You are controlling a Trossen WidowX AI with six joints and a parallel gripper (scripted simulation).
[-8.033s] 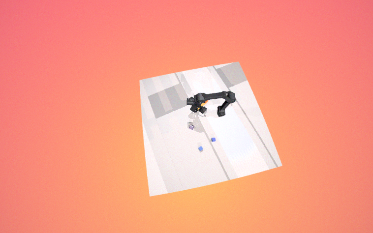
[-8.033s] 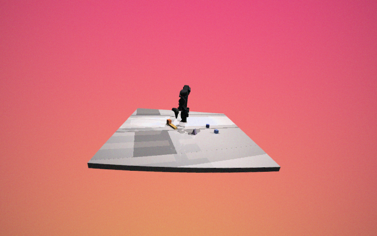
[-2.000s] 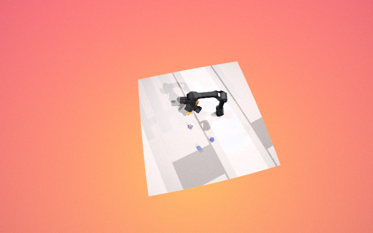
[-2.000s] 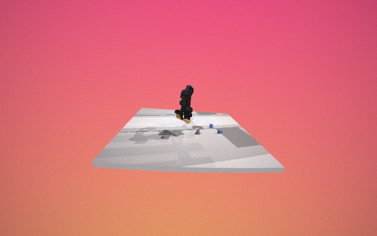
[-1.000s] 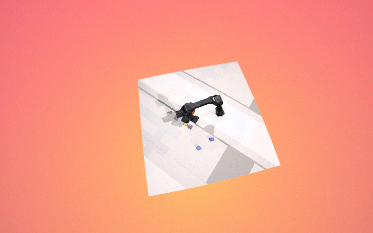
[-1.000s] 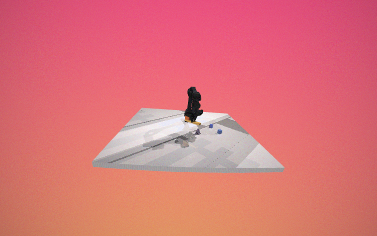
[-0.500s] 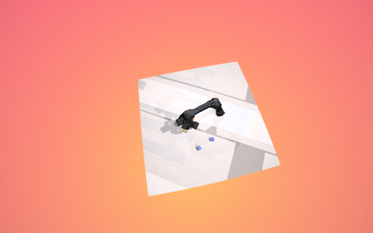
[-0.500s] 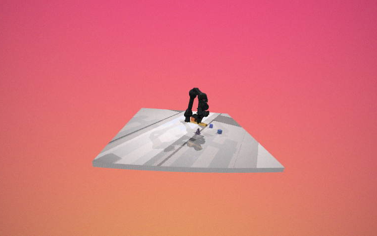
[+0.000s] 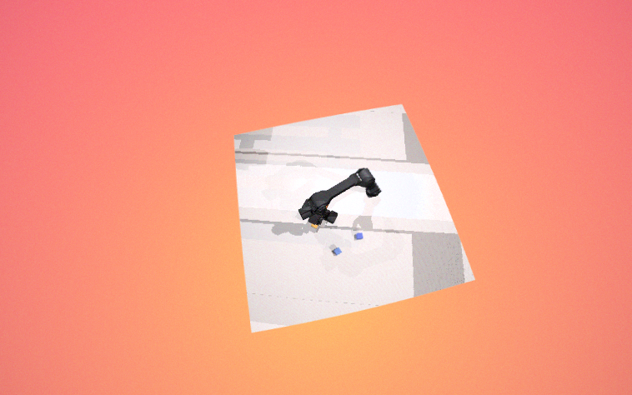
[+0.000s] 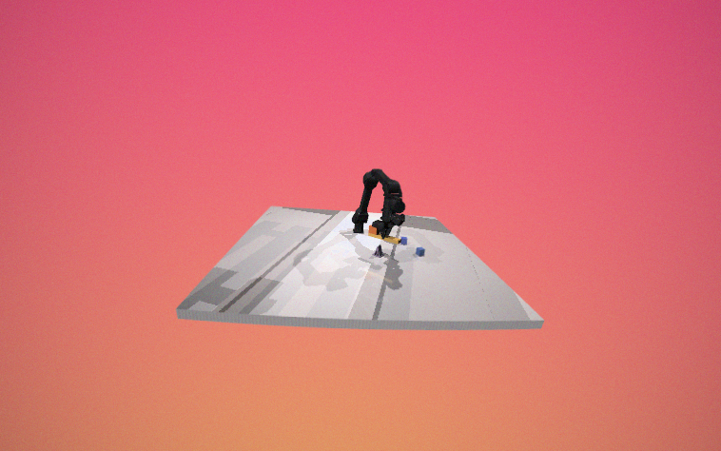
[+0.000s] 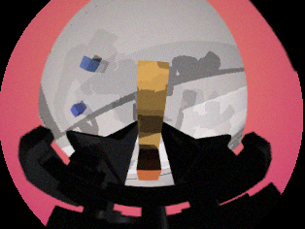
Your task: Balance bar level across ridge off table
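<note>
The bar (image 9: 313,226) (image 10: 391,240) (image 11: 152,78) is yellow, with an orange block (image 10: 373,230) (image 11: 149,175) at one end. My gripper (image 10: 384,235) (image 11: 151,123) is shut on the bar and holds it above the table. The bar points away from the gripper in the wrist view. The ridge (image 10: 379,251) is a small dark purple wedge, standing on the table below the bar in the exterior view, with a gap between them. The ridge is hidden in the top view and the wrist view. I cannot tell whether the bar is exactly level.
One blue cube (image 9: 358,236) (image 10: 403,241) (image 11: 78,109) and another blue cube (image 9: 337,251) (image 10: 419,251) (image 11: 89,63) lie on the table (image 9: 283,284) (image 10: 453,297), off to one side of the bar. Arm shadows fall across the table.
</note>
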